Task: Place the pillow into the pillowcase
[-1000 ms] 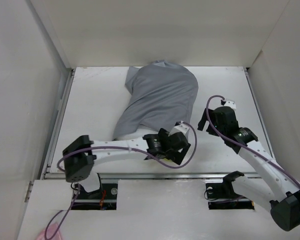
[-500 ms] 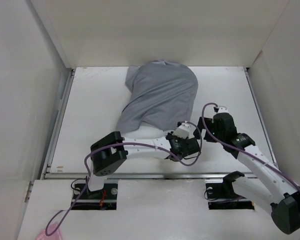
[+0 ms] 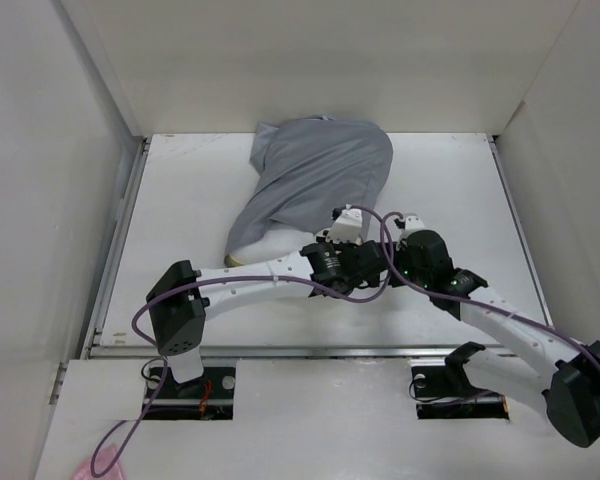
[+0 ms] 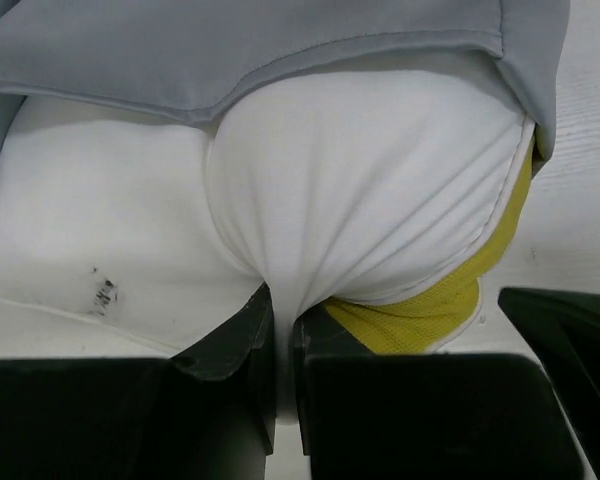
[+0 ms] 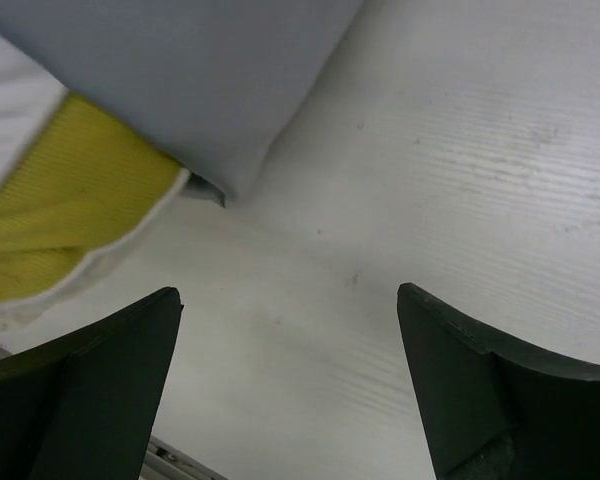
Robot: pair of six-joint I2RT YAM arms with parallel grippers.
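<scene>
The grey pillowcase (image 3: 318, 172) lies at the back middle of the table and covers most of the white pillow (image 3: 265, 245), whose near end sticks out. My left gripper (image 3: 332, 240) is shut on a pinch of the pillow (image 4: 360, 200) at that end. In the left wrist view the left gripper (image 4: 283, 310) has white cloth squeezed between its jaws, beside the yellow band (image 4: 430, 300), with the pillowcase (image 4: 230, 50) hem just above. My right gripper (image 3: 385, 240) stands open close to the right. In its own view the right gripper (image 5: 290, 310) holds nothing, near the pillowcase (image 5: 180, 70) corner and the yellow band (image 5: 60, 200).
White walls (image 3: 330, 60) enclose the table (image 3: 450, 190) at the back and on both sides. The two wrists sit close together at the pillow's near end. A dark finger of the right gripper (image 4: 570, 320) shows at the right edge of the left wrist view.
My left gripper went from open to shut on the pillow's near end and pushed it towards the back. The right gripper moved left, up to the pillowcase corner.
</scene>
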